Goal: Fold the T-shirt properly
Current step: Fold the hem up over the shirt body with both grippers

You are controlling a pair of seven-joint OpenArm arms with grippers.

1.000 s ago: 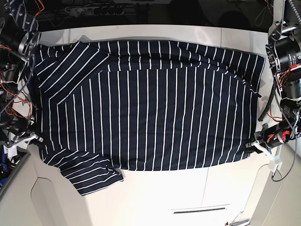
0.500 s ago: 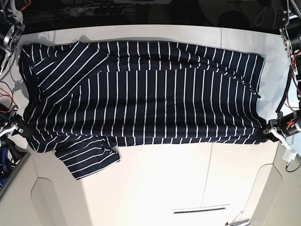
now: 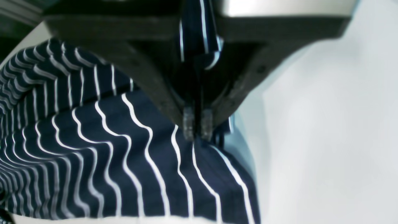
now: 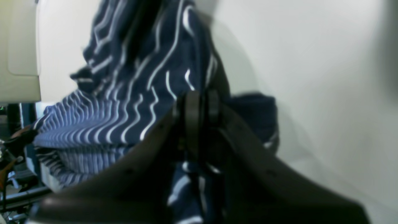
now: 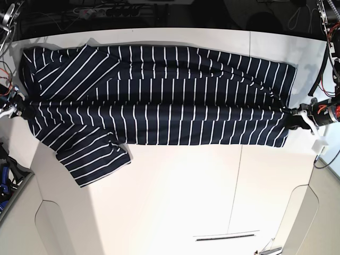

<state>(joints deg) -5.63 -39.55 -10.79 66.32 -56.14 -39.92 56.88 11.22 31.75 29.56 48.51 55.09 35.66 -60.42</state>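
Lighting: bright, even, overhead; soft shadows under T-shirt edge on white table. Base view: sharp, bowed at the edges. Right wrist view: blurred. Both wrist views: near foreground out of focus, pale glare on table.

The T-shirt is dark navy with thin white stripes; the table looks plain white.

A robotics lab: white table, loose cables and a power strip behind.
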